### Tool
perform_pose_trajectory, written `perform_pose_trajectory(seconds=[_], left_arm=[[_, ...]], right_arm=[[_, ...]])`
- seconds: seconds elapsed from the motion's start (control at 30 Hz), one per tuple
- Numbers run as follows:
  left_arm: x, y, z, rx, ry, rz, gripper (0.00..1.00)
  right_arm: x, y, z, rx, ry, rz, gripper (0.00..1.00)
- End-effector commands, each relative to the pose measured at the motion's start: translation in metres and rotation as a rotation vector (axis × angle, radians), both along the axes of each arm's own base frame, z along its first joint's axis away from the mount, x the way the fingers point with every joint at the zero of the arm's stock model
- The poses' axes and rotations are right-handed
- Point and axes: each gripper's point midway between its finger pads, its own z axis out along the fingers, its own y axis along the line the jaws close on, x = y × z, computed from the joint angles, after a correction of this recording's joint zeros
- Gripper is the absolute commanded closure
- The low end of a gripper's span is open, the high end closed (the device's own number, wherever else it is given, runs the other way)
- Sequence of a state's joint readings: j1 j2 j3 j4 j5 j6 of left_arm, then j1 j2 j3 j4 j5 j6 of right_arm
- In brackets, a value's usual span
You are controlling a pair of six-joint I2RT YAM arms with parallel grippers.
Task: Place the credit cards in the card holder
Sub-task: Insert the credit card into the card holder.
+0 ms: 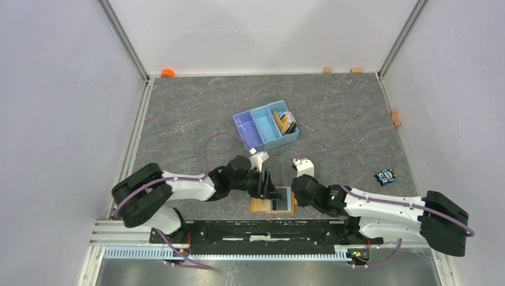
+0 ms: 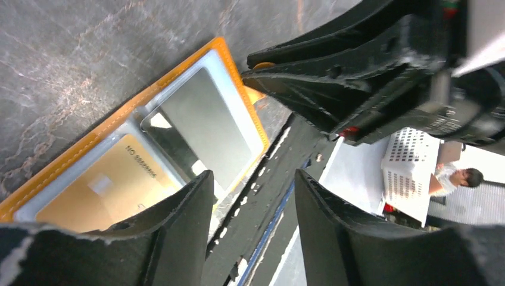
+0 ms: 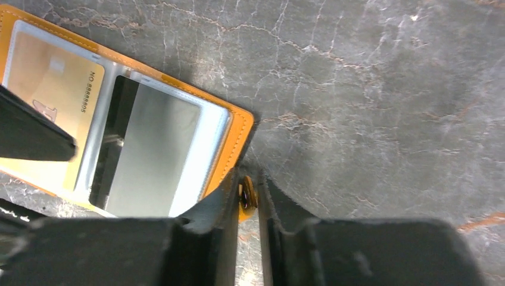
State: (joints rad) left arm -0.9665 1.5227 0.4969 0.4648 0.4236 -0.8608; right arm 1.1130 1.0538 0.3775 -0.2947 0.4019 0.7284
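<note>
The left arm [image 1: 178, 187] reaches in low from the near left corner, elbow bent, wrist turned toward the middle of the table [image 1: 333, 119]. The left gripper [image 2: 253, 179] is spread wide with nothing between its 2 fingers. It hangs over the far edge of the wallet [image 3: 241, 140], and 1 fingertip seems to rest on the left pocket, though I can't be sure it touches.

The wallet lies flat and open just in front of the arm bases. A gold card [image 3: 50, 77] sits in its left pocket and a grey card [image 3: 152, 152] in its right pocket. Further back stands a blue tray [image 1: 265, 128], with more cards [image 1: 286, 121] in its right compartment.

The right gripper [image 3: 250, 177] is pinched almost closed on the clasp tab [image 3: 247, 193] at the wallet's right edge. The right arm [image 1: 381, 205] stretches in low from the near right corner. A black-and-blue gadget [image 1: 386, 176] lies well apart on the right.
</note>
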Motion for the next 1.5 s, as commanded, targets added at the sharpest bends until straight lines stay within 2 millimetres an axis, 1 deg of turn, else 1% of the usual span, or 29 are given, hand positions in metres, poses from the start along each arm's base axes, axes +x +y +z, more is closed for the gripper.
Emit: perform_pose_trajectory(seconds=[0.0, 0.07, 0.17, 0.2, 0.27, 0.3, 0.37, 0.4, 0.47, 0.5, 0.53, 0.63, 0.67, 0.87, 1.0, 1.07, 1.2, 1.47], left_arm=[[0.01, 0.02, 0.02, 0.068, -0.134, 0.033, 0.38], [0.011, 0.037, 0.022, 0.124, -0.157, 0.064, 0.33], [0.016, 0.061, 0.016, 0.2, -0.164, 0.118, 0.29], [0.015, 0.072, 0.008, 0.242, -0.144, 0.13, 0.29], [0.016, 0.083, 0.001, 0.266, -0.126, 0.151, 0.29], [0.014, 0.083, 0.002, 0.251, -0.12, 0.155, 0.3], [0.012, 0.075, 0.01, 0.178, -0.108, 0.154, 0.33], [0.01, 0.07, 0.016, 0.143, -0.1, 0.149, 0.34], [0.009, 0.062, 0.023, 0.117, -0.102, 0.139, 0.36], [0.011, 0.055, 0.028, 0.115, -0.115, 0.131, 0.36], [0.011, 0.053, 0.029, 0.11, -0.116, 0.129, 0.36], [0.012, 0.045, 0.026, 0.096, -0.103, 0.123, 0.36], [0.012, 0.041, 0.024, 0.09, -0.095, 0.12, 0.36], [0.005, 0.018, 0.019, 0.057, -0.061, 0.088, 0.38], [0.004, 0.013, 0.005, 0.063, -0.029, 0.092, 0.4], [0.003, 0.008, 0.003, 0.041, -0.014, 0.09, 0.4], [0.001, -0.001, -0.002, 0.034, -0.004, 0.073, 0.41], [0.001, -0.005, -0.018, 0.061, 0.016, 0.069, 0.42]], right_arm=[[-0.002, -0.005, 0.011, 0.04, -0.016, -0.023, 0.73], [-0.004, 0.0, 0.017, 0.083, -0.017, -0.014, 0.66], [-0.006, 0.008, 0.026, 0.144, -0.014, -0.002, 0.62], [-0.008, 0.012, 0.028, 0.168, -0.011, 0.009, 0.62], [-0.01, 0.02, 0.033, 0.218, -0.008, 0.028, 0.6], [-0.012, 0.024, 0.033, 0.242, -0.004, 0.047, 0.6], [-0.013, 0.027, 0.032, 0.256, -0.003, 0.052, 0.59], [-0.012, 0.023, 0.029, 0.242, -0.003, 0.032, 0.59], [-0.007, 0.008, 0.021, 0.177, -0.006, -0.035, 0.57], [-0.004, -0.009, 0.014, 0.096, -0.014, -0.092, 0.52], [-0.004, -0.012, 0.011, 0.082, -0.014, -0.098, 0.51], [-0.005, -0.014, 0.006, 0.076, -0.012, -0.098, 0.51], [-0.005, -0.014, 0.005, 0.079, -0.013, -0.098, 0.53], [-0.006, -0.014, 0.002, 0.087, -0.011, -0.103, 0.74], [-0.006, -0.015, 0.001, 0.091, -0.01, -0.106, 0.84], [-0.007, -0.016, -0.001, 0.094, -0.008, -0.108, 0.89], [-0.008, -0.016, -0.004, 0.097, -0.002, -0.109, 0.95], [-0.008, -0.013, -0.003, 0.105, 0.002, -0.104, 1.0]])
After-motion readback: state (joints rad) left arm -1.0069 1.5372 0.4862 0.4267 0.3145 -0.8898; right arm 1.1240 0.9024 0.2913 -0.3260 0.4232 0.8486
